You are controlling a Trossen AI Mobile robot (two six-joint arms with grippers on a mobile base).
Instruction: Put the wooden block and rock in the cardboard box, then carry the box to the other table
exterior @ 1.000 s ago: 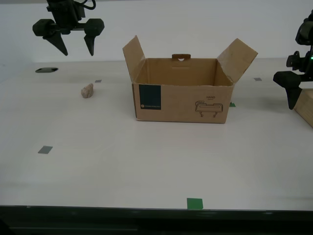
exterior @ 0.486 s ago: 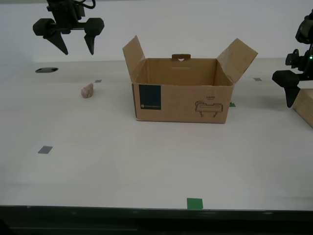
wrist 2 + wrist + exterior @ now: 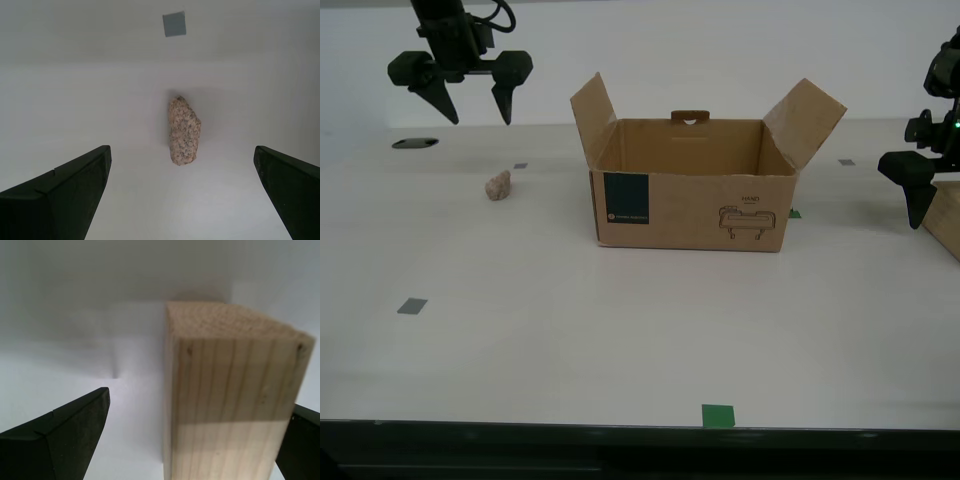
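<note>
The rock [image 3: 498,185] lies on the off-white table [image 3: 620,330], towards the exterior view's left. My second gripper [image 3: 478,118] hangs open well above it. In the second wrist view the rock [image 3: 184,131] sits between the spread fingers of my second gripper [image 3: 181,149]. The cardboard box [image 3: 692,205] stands mid-table with its flaps up. The wooden block [image 3: 948,218] is cut off by the exterior view's right edge. My first gripper [image 3: 932,205] is open and low around it. In the first wrist view the wooden block [image 3: 225,390] fills the gap of my first gripper [image 3: 200,400], close to one finger.
A black hole [image 3: 415,143] marks the table at the back on the exterior view's left. Flat tape squares lie on the surface: a green one [image 3: 718,415] near the front edge and a grey one [image 3: 412,306]. A pale wall rises behind the table.
My second gripper has come down a little above the rock. My first gripper has shifted slightly lower by the wooden block. The box, rock and block have not moved.
</note>
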